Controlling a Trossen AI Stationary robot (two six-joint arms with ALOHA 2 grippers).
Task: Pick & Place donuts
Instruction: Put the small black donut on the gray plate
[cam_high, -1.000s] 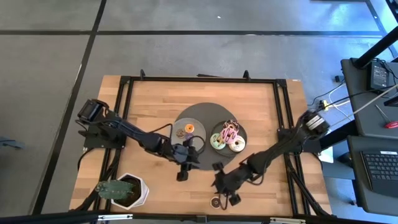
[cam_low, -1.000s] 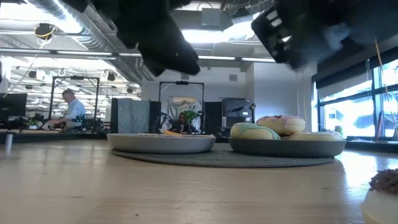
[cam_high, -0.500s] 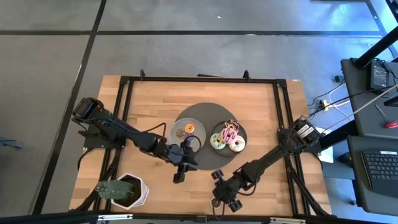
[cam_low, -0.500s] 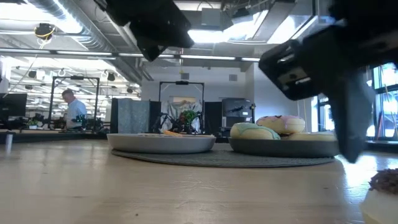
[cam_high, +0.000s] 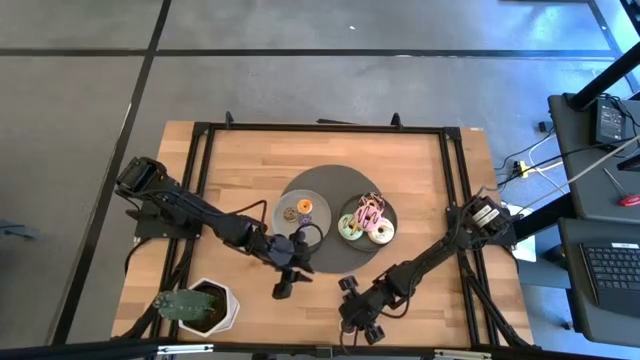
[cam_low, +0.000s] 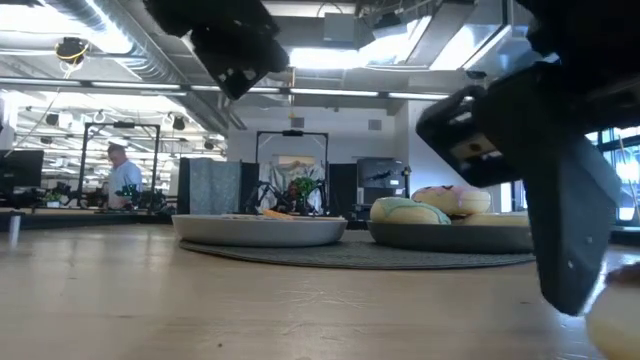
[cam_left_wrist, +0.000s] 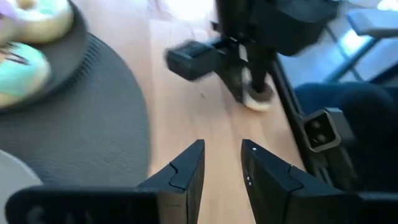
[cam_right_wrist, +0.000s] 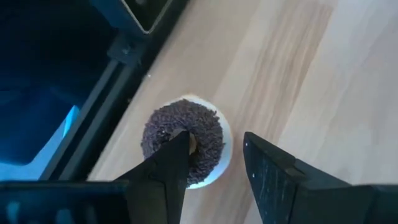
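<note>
A chocolate donut (cam_right_wrist: 205, 149) with dark sprinkles and a cream underside lies flat on the wood by the table's near edge. My right gripper (cam_right_wrist: 214, 140) is open above it, pointing down. One fingertip (cam_right_wrist: 180, 138) is over the donut's hole and the other is outside its rim. In the high view the right gripper (cam_high: 350, 320) hides the donut. My left gripper (cam_high: 283, 288) is open and holds nothing, hovering near the mat's near edge. The green, pink and cream donuts (cam_high: 365, 222) lie on the right plate. Mini donuts (cam_high: 299, 209) lie on the left plate. My right gripper straddles one side of the chocolate donut's ring (cam_right_wrist: 214, 158) from above, one finger at the hole and one outside. Whether either finger touches the donut cannot be told. The donut lies flat on the table.
Two round grey plates (cam_high: 320, 196) (cam_high: 391, 213) sit on a dark round mat (cam_high: 330, 240) at the table's middle. A white pot with a plant (cam_high: 203, 305) stands at the near left corner. The black table frame (cam_right_wrist: 118, 50) runs close beside the chocolate donut.
My right gripper has moved toward the table's near edge and come down over the chocolate donut, which has kept still. My left gripper has drawn back from the plates toward the near left.
</note>
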